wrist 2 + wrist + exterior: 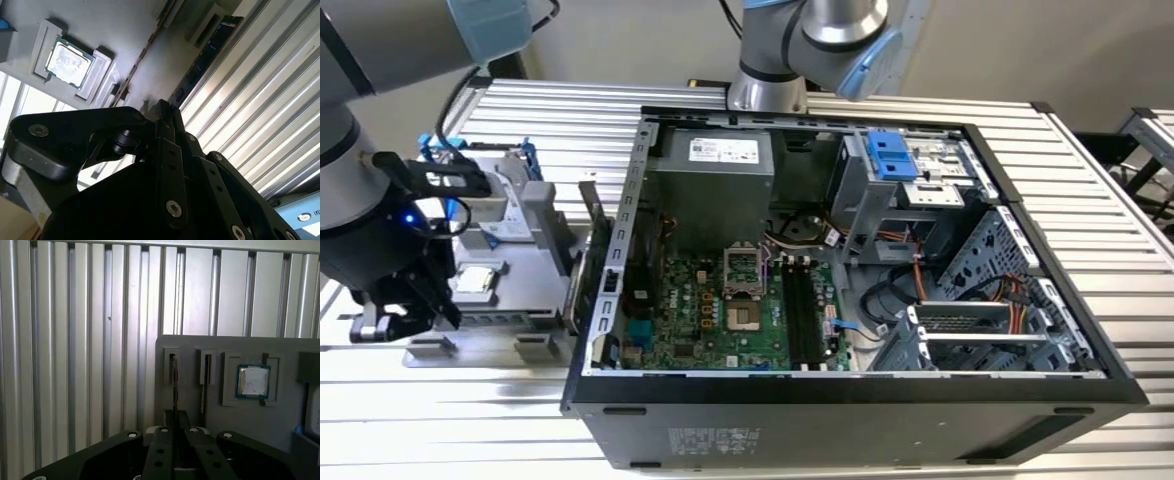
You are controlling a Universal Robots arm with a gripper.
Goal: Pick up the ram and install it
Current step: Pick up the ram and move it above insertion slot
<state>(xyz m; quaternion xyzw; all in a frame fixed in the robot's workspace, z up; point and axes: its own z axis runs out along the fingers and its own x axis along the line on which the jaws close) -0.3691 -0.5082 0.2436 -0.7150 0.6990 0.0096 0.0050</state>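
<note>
The ram [207, 55] is a dark, narrow stick held on edge, lifted out of its slot in the grey holder block [280, 415]. In the first wrist view the ram [174, 385] shows edge-on as a thin line running out from my fingertips. My gripper [174, 416] has its black fingers closed tight on the near end of the stick; in the second wrist view the gripper [167, 112] meets the stick's end. In the exterior view the gripper [400, 315] hangs over the holder block [507, 260], at the exterior view's left, beside the open computer case [854, 390].
A second thin card [204, 390] stands in the neighbouring slot. A square processor chip [252, 381] lies in a recess of the same block. Inside the case, the green motherboard [707, 320] has long black memory slots [803, 310]. The ribbed metal table [1094, 200] surrounds everything.
</note>
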